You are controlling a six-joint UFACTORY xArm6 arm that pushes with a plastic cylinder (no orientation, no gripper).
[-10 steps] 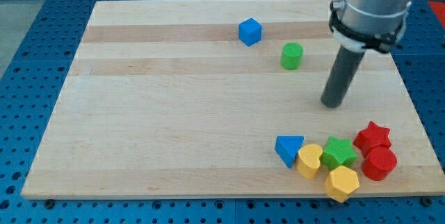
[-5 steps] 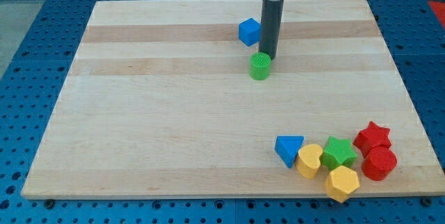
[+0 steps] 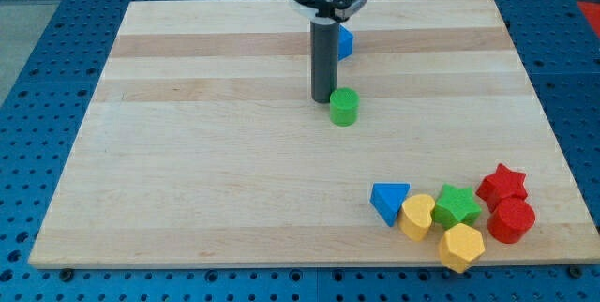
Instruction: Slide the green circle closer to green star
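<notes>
The green circle, a short green cylinder, stands on the wooden board a little above its middle. My tip touches the board just to the left of it and slightly above, right against its upper-left side. The green star lies near the board's bottom right, in a cluster of blocks, well below and to the right of the circle.
A blue cube sits behind the rod near the top, partly hidden. Around the star lie a blue triangle, a yellow heart, a yellow hexagon, a red star and a red cylinder.
The rod swept from the right side to the circle's upper left. The green circle has shifted left and down the board from its spot by the blue cube.
</notes>
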